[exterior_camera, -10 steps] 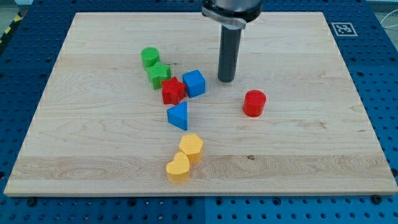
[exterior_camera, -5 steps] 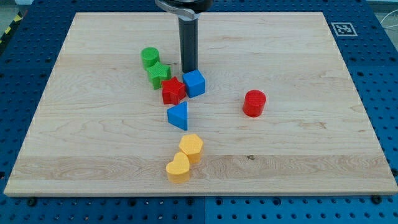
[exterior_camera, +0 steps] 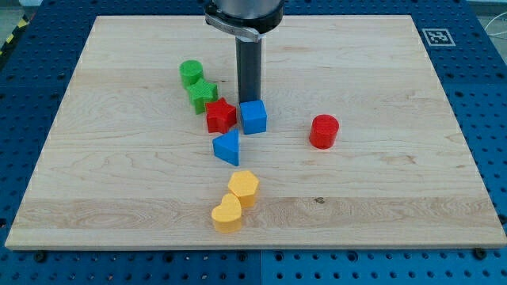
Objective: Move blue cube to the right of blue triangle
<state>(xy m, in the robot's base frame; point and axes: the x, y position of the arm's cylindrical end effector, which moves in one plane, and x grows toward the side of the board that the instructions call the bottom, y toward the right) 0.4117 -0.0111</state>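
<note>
- The counter point(exterior_camera: 380, 182) is a wooden board; the blocks sit in a loose cluster toward the view's left of centre.
- I carry no jaws, only a rod; my tip point(exterior_camera: 250, 100) rests just above the blue cube point(exterior_camera: 253, 116), at its top edge, seemingly touching.
- The blue cube lies beside the red star point(exterior_camera: 220, 115), above and slightly right of the blue triangle point(exterior_camera: 227, 146).
- To do this well, I judge I should push the cube down and a little to the view's right, keeping contact centred so it does not spin, stopping level with the triangle.
- The red cylinder point(exterior_camera: 323, 131) stands well apart, out of the path.
</note>
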